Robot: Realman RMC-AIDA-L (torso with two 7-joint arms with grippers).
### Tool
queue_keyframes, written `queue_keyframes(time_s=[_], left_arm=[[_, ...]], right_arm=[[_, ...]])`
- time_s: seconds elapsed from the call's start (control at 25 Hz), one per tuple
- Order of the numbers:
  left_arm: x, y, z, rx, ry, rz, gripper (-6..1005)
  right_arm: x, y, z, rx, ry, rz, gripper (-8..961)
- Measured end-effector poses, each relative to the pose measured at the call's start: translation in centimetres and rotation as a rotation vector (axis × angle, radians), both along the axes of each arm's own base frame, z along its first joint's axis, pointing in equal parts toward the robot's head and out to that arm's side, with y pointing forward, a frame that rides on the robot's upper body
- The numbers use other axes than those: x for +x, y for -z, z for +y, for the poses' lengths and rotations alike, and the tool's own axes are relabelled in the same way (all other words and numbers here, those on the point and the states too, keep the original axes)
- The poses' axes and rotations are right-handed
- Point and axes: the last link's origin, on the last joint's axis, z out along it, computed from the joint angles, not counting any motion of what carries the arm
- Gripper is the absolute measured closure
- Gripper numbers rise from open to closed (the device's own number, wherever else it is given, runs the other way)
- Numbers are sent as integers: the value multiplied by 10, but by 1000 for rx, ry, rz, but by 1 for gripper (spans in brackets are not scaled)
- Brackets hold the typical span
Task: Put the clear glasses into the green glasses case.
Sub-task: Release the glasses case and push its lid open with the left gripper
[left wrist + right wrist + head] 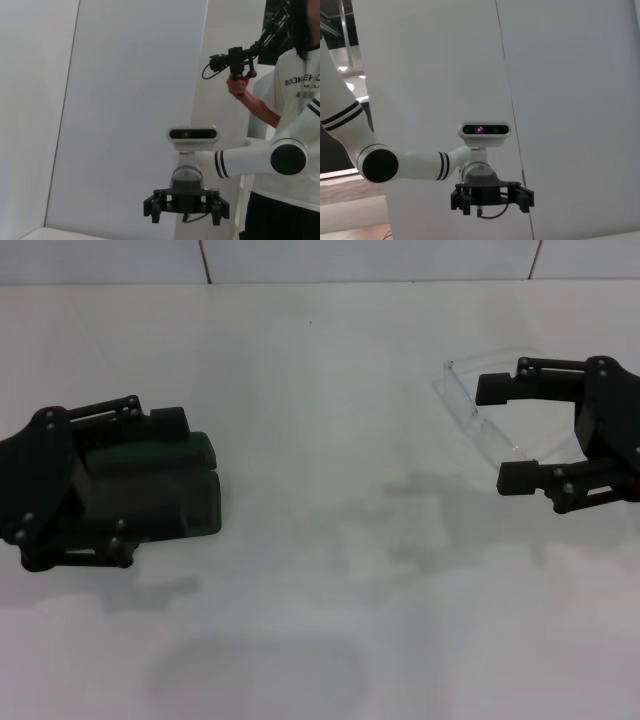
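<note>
The green glasses case (195, 502) lies on the white table (330, 390) at the left, largely covered by my left gripper (150, 487). That gripper is open and hovers over the case, one finger past its far edge and one past its near edge. I cannot tell whether the lid is up. The clear glasses (465, 396) lie at the right, towards the back. My right gripper (503, 433) is open, its two fingers spread on either side of the glasses' near half. The left wrist view shows the right gripper (186, 209) from the front, and the right wrist view shows the left gripper (492, 198), fingers apart in both.
A tiled wall (300, 258) runs along the table's back edge. Bare tabletop separates the case and the glasses. A person (295, 90) holding a control handle stands behind the right arm in the left wrist view.
</note>
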Motion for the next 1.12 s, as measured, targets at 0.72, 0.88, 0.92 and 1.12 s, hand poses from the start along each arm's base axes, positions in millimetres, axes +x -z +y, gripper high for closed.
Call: queue_keyframes(time_s=[0.72, 0.88, 0.92, 1.12], left_arm=[[0, 0, 2, -5, -3, 19, 185], [-1, -4, 14, 2, -75, 57, 194], [-1, -11, 25, 14, -159, 118, 196], [3, -32, 51, 100, -307, 377, 207]], right_arm=[[0, 6, -3, -9, 7, 16, 93], [6, 4, 1, 33, 43, 3, 93], [9, 2, 2, 49, 57, -2, 93], [21, -5, 5, 96, 117, -9, 93]])
